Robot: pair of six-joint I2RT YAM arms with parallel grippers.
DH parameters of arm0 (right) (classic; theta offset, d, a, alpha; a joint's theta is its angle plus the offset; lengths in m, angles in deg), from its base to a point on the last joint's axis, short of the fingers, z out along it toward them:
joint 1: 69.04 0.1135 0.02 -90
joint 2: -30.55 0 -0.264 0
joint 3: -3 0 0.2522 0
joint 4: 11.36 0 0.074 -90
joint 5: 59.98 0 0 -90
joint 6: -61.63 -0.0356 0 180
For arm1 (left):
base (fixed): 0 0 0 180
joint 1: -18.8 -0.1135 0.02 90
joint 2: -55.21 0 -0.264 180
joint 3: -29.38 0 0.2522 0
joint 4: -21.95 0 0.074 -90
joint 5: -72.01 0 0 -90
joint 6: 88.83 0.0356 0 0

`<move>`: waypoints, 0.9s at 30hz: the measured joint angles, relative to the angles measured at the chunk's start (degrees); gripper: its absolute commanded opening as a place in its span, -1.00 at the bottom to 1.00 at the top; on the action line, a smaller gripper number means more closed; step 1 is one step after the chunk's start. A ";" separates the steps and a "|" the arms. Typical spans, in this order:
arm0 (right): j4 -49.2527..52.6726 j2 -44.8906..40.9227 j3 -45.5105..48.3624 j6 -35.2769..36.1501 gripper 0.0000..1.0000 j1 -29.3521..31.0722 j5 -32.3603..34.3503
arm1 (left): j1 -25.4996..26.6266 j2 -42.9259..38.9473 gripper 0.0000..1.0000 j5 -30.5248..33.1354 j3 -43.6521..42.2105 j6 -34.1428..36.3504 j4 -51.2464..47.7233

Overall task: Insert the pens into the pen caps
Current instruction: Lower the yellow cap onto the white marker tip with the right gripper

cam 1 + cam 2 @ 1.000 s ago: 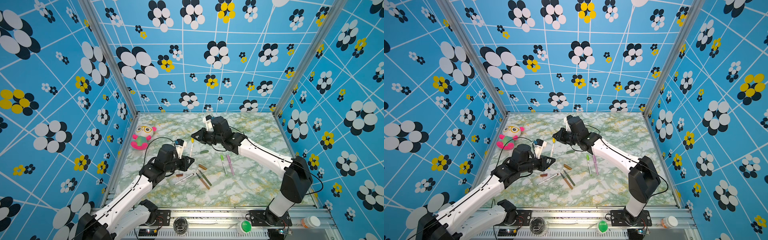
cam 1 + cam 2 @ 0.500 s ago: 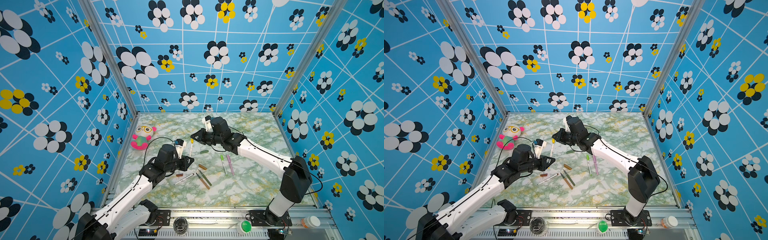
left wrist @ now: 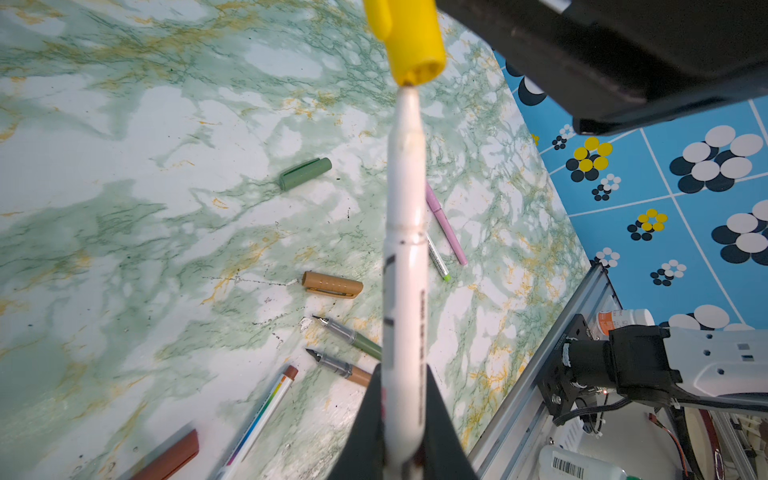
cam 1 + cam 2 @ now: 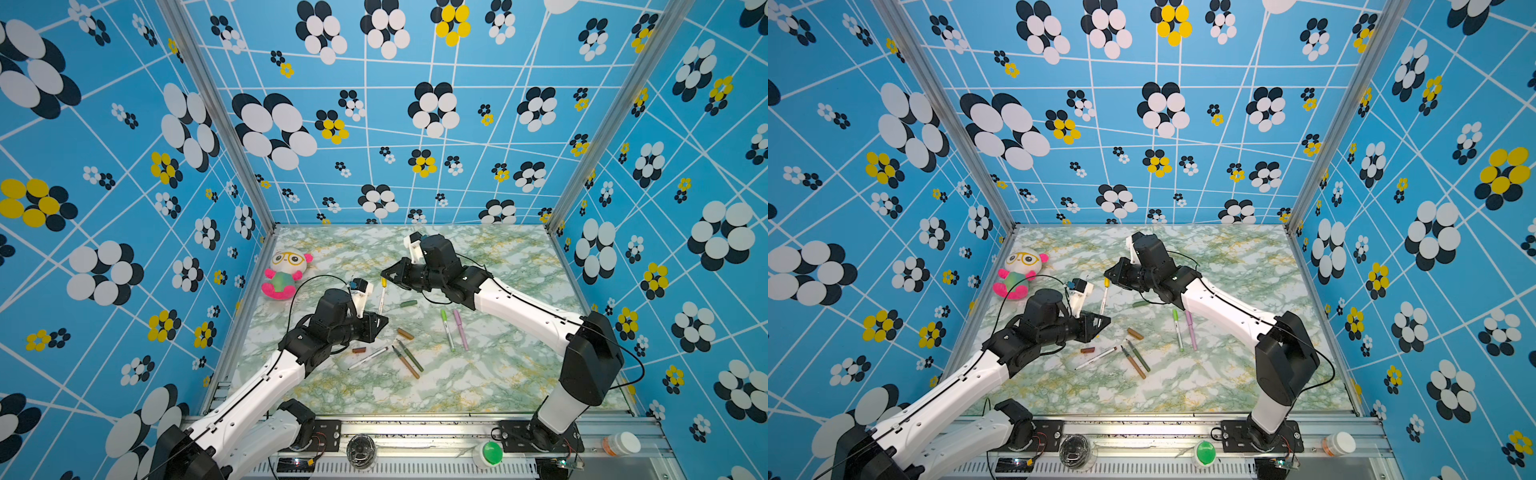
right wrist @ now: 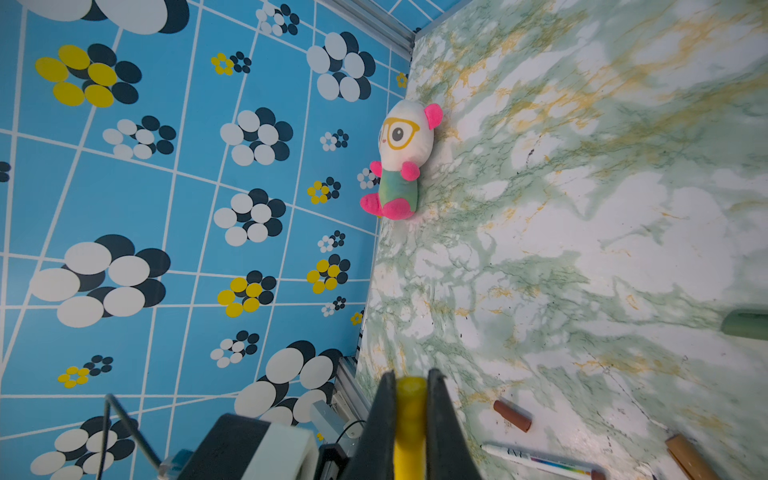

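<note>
My left gripper (image 4: 380, 321) (image 3: 403, 415) is shut on a white-barrelled pen (image 4: 381, 298) (image 3: 405, 249), held above the table with its tip pointing away from me. The tip meets the open end of the yellow pen cap (image 4: 383, 282) (image 3: 411, 45). My right gripper (image 4: 385, 276) (image 5: 409, 386) is shut on that cap (image 5: 409, 415). On the marble table lie a dark-green cap (image 4: 408, 304), a tan cap (image 4: 405, 333), a brown cap (image 4: 359, 350), a white pen with a brown tip (image 4: 368, 358), a dark-green pen (image 4: 410, 355) and a tan pen (image 4: 406, 363).
A light-green-capped pen (image 4: 446, 329) and a pink pen (image 4: 460, 329) lie side by side under my right forearm. A plush toy (image 4: 284, 272) sits by the left wall. A white bottle (image 4: 621, 444) and a green-lidded jar (image 4: 490, 453) stand on the front rail.
</note>
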State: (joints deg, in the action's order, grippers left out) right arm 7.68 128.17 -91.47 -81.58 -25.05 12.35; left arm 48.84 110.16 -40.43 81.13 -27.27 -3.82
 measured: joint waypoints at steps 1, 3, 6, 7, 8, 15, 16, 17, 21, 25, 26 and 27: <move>0.02 0.00 0.00 0.04 -1.00 0.09 0.20 | 0.00 0.00 -1.00 0.00 0.02 0.00 0.00; 0.04 0.00 0.00 0.26 -1.00 0.24 0.50 | 0.00 0.00 -1.00 -0.02 0.00 0.00 0.02; 0.26 0.00 0.04 0.50 -1.00 0.44 0.61 | 0.00 0.00 -1.00 0.20 0.02 0.00 0.44; 0.28 0.00 0.11 0.57 -1.00 0.55 0.61 | -0.02 0.00 -1.00 0.24 0.02 0.00 0.52; 0.31 0.00 0.22 0.70 -1.00 0.70 0.61 | 0.00 0.00 -1.00 0.39 0.02 0.00 0.55; 0.39 0.04 0.37 1.09 -1.00 0.90 0.61 | 0.00 0.00 -1.00 0.85 0.02 -0.02 0.44; 0.39 0.04 0.37 1.11 -1.00 0.90 0.61 | 0.00 0.00 -1.00 0.87 0.02 -0.04 0.46; 0.39 0.04 0.37 1.11 -1.00 0.94 0.61 | 0.00 0.00 -1.00 0.94 0.02 -0.09 0.48; 0.24 0.04 0.46 1.09 -1.00 1.25 0.66 | 0.00 -0.04 -1.00 1.51 0.00 -1.03 0.90; -1.57 0.02 1.29 1.01 -1.00 1.66 1.07 | 0.00 -0.50 -1.00 2.27 0.00 -2.45 1.01; -1.95 0.04 1.42 0.90 -1.00 1.77 1.14 | 0.00 -0.55 -1.00 2.43 0.00 -2.73 1.03; -2.34 0.04 1.62 0.87 -1.00 1.90 1.29 | 0.00 -0.55 -1.00 2.62 0.00 -3.10 1.11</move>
State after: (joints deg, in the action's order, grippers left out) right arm 5.34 128.22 -89.85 -80.70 -23.15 13.64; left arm 48.84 109.62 -37.81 81.13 -30.38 -2.70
